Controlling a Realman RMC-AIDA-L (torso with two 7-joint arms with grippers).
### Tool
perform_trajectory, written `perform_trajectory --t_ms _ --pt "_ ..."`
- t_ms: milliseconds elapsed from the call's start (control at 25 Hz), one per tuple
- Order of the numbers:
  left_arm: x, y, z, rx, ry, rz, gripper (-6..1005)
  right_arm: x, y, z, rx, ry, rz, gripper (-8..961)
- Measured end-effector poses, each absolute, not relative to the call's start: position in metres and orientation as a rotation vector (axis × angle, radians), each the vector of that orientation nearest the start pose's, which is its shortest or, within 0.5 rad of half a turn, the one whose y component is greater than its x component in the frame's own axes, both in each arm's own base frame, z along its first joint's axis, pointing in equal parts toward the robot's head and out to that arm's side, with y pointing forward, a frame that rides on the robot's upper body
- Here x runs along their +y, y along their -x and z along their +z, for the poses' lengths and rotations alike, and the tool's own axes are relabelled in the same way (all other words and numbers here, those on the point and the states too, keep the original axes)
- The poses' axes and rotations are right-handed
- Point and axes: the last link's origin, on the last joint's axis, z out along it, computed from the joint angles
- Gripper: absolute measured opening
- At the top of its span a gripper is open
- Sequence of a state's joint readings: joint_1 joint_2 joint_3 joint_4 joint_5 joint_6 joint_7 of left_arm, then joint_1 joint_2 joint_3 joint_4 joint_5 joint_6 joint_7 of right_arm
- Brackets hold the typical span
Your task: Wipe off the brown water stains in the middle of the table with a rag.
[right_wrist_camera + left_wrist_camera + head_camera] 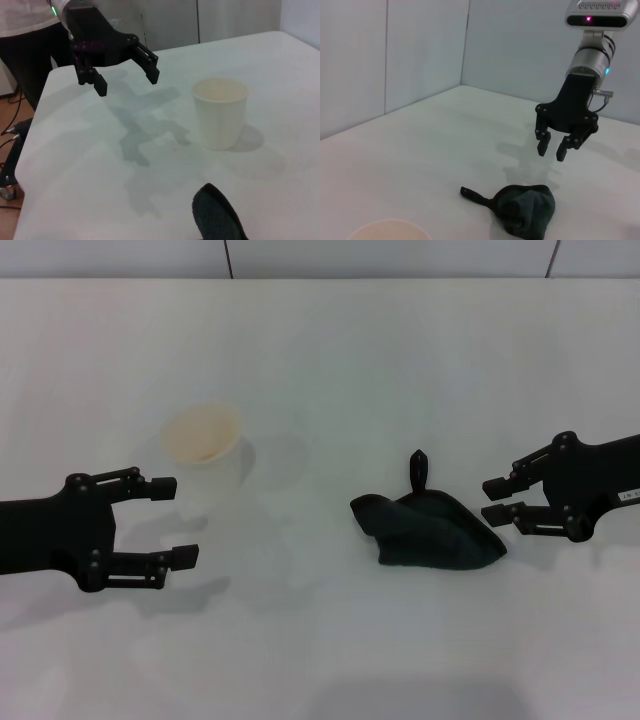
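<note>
The rag (430,530) lies crumpled on the white table (320,350), right of the middle, with a thin tail pointing away from me. It also shows in the left wrist view (522,205) and the right wrist view (217,215). No brown stain shows in any view. My right gripper (490,501) is open and empty, just right of the rag and above the table; it also shows in the left wrist view (552,147). My left gripper (178,520) is open and empty at the left, near a white cup; it also shows in the right wrist view (127,80).
A white paper cup (205,455) with a cream-tinted inside stands upright left of the middle, beside my left gripper; it also shows in the right wrist view (220,120). A person (30,45) stands past the table's edge (30,150) in the right wrist view.
</note>
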State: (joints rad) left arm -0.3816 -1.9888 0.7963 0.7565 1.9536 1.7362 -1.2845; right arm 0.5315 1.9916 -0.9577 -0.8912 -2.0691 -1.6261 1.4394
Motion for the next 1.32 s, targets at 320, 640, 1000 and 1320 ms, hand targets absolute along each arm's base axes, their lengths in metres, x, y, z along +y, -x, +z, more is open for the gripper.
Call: perform_trajectory --t_ms 320,640,1000,1320 --pt "0.2865 0.2925 0.0383 -0.444 2.852 -0.612 887 0.3411 -0.2414 0.0252 0.254 2.990 0.248 258" --pt "0.2875 0.2940 0.0406 -0.443 2.854 -0.594 887 0.3438 -0.2404 0.0261 0.249 2.993 0.235 258" --pt "0.2888 0.2929 0.0384 -0.446 2.853 -0.592 887 0.3441 -0.2430 0.0272 0.251 2.992 0.212 258" --pt "0.2876 0.2951 0.0376 -0.458 2.846 -0.587 887 0.3427 -0.2454 0.0270 0.255 2.992 0.206 258"
